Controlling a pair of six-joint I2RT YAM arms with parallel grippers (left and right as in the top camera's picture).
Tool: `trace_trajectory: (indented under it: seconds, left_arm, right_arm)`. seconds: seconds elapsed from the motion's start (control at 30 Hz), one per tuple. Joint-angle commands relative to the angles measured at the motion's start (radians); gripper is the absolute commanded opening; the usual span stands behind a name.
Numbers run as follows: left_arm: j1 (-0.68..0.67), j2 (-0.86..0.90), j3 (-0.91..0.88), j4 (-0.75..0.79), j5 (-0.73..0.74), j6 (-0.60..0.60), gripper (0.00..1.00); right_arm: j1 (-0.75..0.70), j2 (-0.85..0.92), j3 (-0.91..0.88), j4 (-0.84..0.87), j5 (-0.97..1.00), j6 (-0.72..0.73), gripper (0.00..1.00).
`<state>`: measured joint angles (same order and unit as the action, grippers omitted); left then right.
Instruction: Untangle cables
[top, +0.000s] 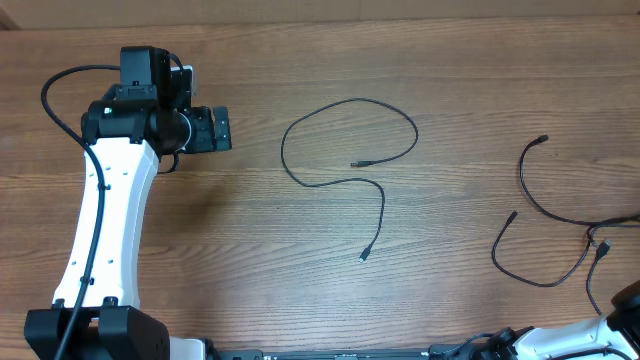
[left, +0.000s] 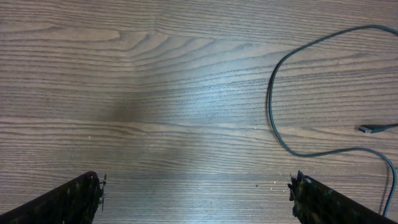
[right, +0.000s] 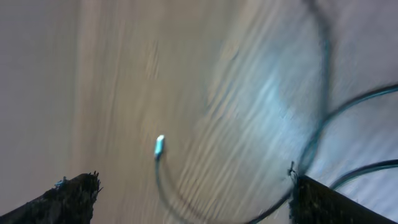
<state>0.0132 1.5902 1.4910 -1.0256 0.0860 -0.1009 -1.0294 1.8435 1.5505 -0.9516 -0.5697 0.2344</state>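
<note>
Overhead view of a wood-grain table.

**L side:** the white left arm reaches from the near edge toward the far side. The left gripper points right, over bare wood. In the left wrist view the left gripper has its fingers spread wide w/ nothing btwn them.

**Centre:** one loose cable lies well apart from the others. It curls in a big open loop, w/ one plug inside the loop and the other end trailing toward the near edge. The same loose cable shows at right in the left wrist view.

**R side:** a cable cluster of thin black strands crosses near the right edge, w/ plug ends splayed left. The right arm is only partly in frame at the near-right corner.

The right wrist view is blurred. There the right gripper has its fingers apart and empty, above the cable cluster. One pale plug tip is visible.
</note>
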Motion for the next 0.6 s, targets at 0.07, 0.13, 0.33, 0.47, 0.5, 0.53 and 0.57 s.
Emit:
trace_trajectory:
  seconds: [0.07, 0.13, 0.33, 0.47, 0.5, 0.53, 0.57]
  left_arm:
    - [0.000, 0.007, 0.010, -0.002, 0.011, 0.019, 1.00]
    - [0.000, 0.007, 0.010, -0.002, 0.011, 0.019, 1.00]
    - [0.000, 0.007, 0.010, -0.002, 0.011, 0.019, 1.00]
    - [0.000, 0.007, 0.010, -0.002, 0.011, 0.019, 0.99]
    - [0.000, 0.007, 0.010, -0.002, 0.011, 0.019, 1.00]
    - [0.000, 0.007, 0.010, -0.002, 0.011, 0.019, 1.00]
    - [0.000, 0.007, 0.010, -0.002, 0.011, 0.019, 1.00]
  right_arm:
    - [0.057, -0.005, 0.020, -0.017, -0.330, -0.158, 1.00]
    - [0.097, -0.008, 0.020, -0.034, -0.329, -0.192, 1.00]
    - [0.258, -0.035, 0.020, -0.076, -0.229, -0.217, 1.00]
    - [0.377, -0.066, 0.021, -0.094, -0.204, -0.217, 1.00]
    - [0.411, -0.075, 0.021, -0.100, -0.197, -0.216, 1.00]
    - [0.443, -0.084, 0.021, -0.105, -0.185, -0.216, 1.00]
    - [0.466, -0.090, 0.021, -0.108, -0.174, -0.213, 1.00]
